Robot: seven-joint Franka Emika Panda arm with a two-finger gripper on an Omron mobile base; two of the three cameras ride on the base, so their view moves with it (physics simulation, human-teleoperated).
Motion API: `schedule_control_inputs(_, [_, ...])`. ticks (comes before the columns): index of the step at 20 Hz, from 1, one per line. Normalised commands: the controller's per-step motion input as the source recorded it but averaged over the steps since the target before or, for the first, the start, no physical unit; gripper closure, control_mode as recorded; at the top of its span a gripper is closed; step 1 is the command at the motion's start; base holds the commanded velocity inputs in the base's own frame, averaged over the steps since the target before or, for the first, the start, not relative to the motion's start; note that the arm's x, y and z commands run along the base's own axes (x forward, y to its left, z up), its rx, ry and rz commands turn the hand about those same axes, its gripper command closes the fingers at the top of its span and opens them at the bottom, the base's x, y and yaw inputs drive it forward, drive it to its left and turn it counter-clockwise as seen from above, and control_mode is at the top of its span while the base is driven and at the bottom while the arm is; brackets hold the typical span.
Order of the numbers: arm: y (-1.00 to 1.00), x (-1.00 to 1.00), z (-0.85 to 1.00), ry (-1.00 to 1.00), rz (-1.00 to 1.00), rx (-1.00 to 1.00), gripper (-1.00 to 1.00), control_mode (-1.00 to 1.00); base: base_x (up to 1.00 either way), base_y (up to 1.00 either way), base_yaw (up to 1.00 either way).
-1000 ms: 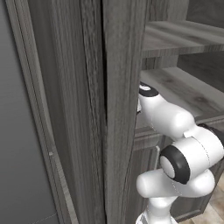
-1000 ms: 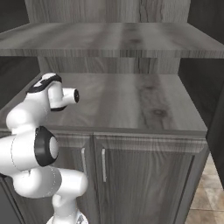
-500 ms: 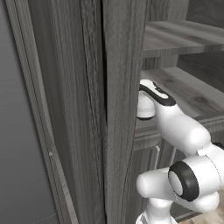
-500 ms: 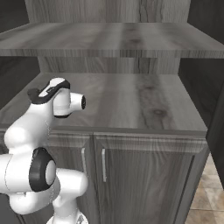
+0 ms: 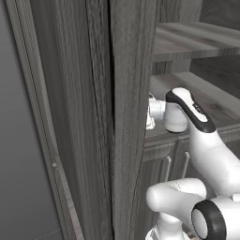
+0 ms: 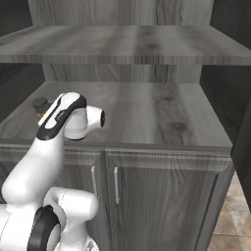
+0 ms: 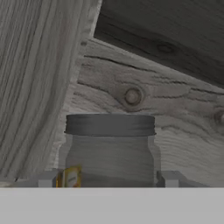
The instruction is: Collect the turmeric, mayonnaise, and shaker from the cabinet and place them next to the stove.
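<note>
The turmeric (image 7: 109,144), a small clear jar with a grey lid and a yellow label, is held in my gripper over the left part of the cabinet's lower open shelf (image 6: 147,112). Its lid (image 6: 38,104) peeks out beside the hand in the right base view. My gripper (image 7: 108,179) is level with the jar and closed on it. One fingertip (image 7: 47,179) is on each side of the glass, touching it. In the left base view the gripper (image 5: 149,112) points left behind the cabinet's upright panel (image 5: 126,117). The mayonnaise, shaker and stove are out of view.
An upper shelf (image 6: 122,46) overhangs the working shelf. Below are two doors with slim silver handles (image 6: 116,185). The cabinet's side wall (image 7: 39,78) stands just left of the jar. A plain grey fridge side (image 5: 23,140) is at the far left.
The arm has drawn back toward the lower shelf's front and to the right, bringing the held jar away from where it stood. The jaws kept the same width.
</note>
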Motion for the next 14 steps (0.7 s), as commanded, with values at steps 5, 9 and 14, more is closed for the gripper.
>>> schedule_control_inputs(5, [-0.5, -0.57, 0.17, 0.0, 0.0, 0.03, 1.0, -1.0, 0.0, 0.0, 0.0])
schedule_control_inputs(9, [-0.62, -0.6, 0.1, 0.0, 0.0, 0.04, 1.0, -1.0, 0.0, 0.0, 0.0])
schedule_control_inputs(14, [-0.65, -0.63, 0.15, 0.0, 0.0, 0.03, 1.0, -1.0, 0.0, 0.0, 0.0])
